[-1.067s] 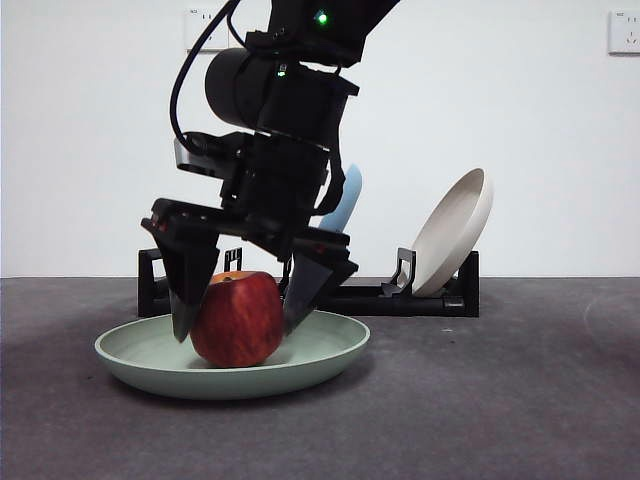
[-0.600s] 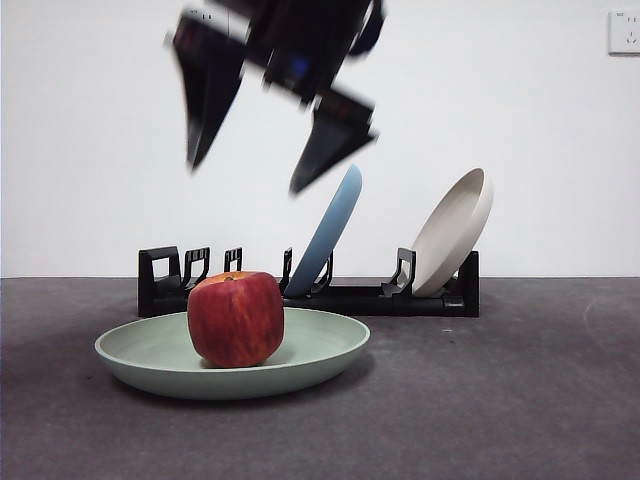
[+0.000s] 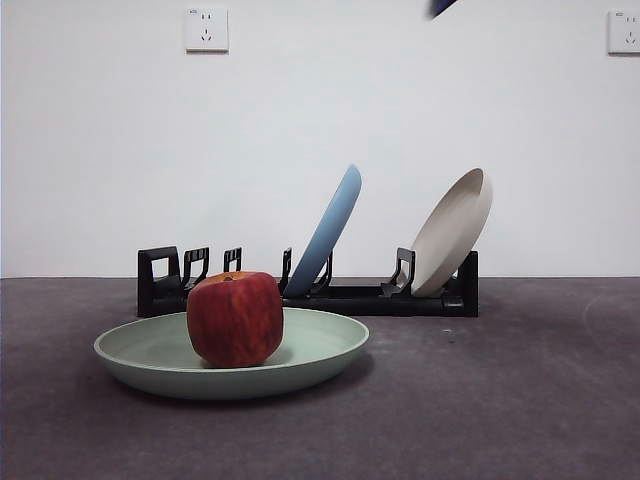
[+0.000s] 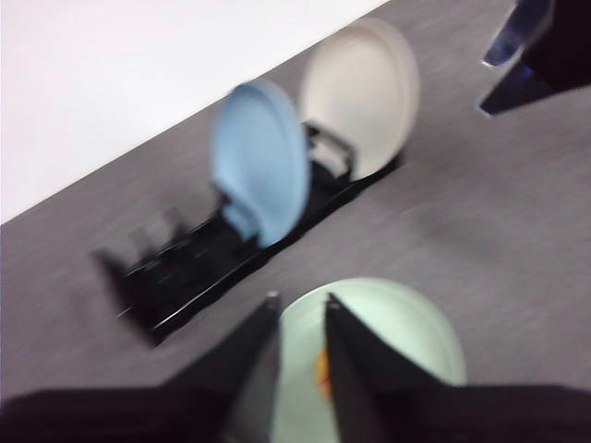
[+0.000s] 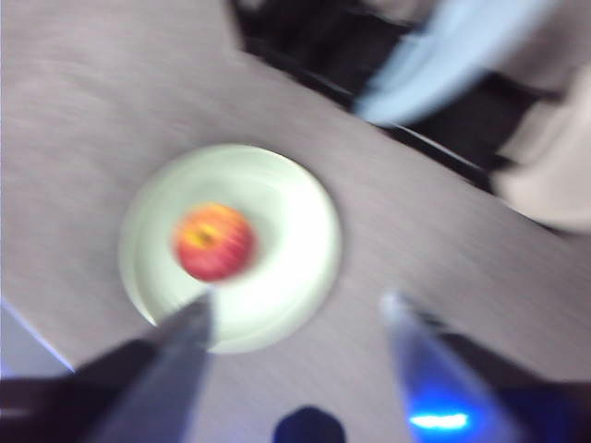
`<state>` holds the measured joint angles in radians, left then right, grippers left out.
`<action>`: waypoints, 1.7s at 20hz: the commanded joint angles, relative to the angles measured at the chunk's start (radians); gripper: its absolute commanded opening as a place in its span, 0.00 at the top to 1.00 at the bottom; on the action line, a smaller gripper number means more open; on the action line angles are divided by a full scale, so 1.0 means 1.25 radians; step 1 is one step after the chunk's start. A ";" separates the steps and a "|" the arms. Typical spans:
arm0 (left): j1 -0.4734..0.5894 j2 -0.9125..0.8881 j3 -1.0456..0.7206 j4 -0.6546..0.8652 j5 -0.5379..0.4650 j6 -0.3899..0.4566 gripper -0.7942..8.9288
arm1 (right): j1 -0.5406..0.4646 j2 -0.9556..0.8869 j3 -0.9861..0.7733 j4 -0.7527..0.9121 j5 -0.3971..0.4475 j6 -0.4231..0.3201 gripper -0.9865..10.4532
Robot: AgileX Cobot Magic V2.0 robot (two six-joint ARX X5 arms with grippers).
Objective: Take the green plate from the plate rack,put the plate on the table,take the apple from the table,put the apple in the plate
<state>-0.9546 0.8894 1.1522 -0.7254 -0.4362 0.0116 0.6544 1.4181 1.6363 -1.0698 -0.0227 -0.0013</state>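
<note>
The red apple (image 3: 235, 318) sits upright in the pale green plate (image 3: 330, 352), which lies flat on the grey table (image 3: 520, 400) in front of the black plate rack (image 3: 400, 298). My right gripper (image 5: 297, 309) is open and empty, high above the apple (image 5: 214, 242) and plate (image 5: 286, 249); its view is blurred. It also shows in the left wrist view (image 4: 522, 51). My left gripper (image 4: 298, 309) is partly open, closing and empty, held high over the plate (image 4: 397, 323). In the front view only a dark tip (image 3: 440, 6) shows at the top edge.
A light blue plate (image 3: 330, 225) and a beige plate (image 3: 455, 230) lean in the rack's slots behind the green plate. Two wall sockets (image 3: 206, 29) are on the white wall. The rack's left slots (image 3: 190, 268) hold nothing.
The right gripper rose off the apple and left the front view upward to the right. The apple stays in the green plate.
</note>
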 commanded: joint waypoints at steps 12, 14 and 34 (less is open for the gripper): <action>0.051 0.021 -0.021 0.108 0.233 0.121 0.93 | -0.072 -0.307 -0.021 -0.019 0.045 -0.006 0.93; 0.082 0.021 -0.069 0.139 0.228 0.118 0.93 | -0.072 -0.356 -0.078 0.049 0.048 -0.007 0.93; 0.396 -0.170 -0.566 0.531 0.227 -0.097 0.93 | -0.056 -0.450 -0.973 0.892 0.111 0.177 0.93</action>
<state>-0.4706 0.6819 0.4633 -0.0872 -0.1539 -0.0532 0.5823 0.8482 0.4324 0.0238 0.1089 0.1913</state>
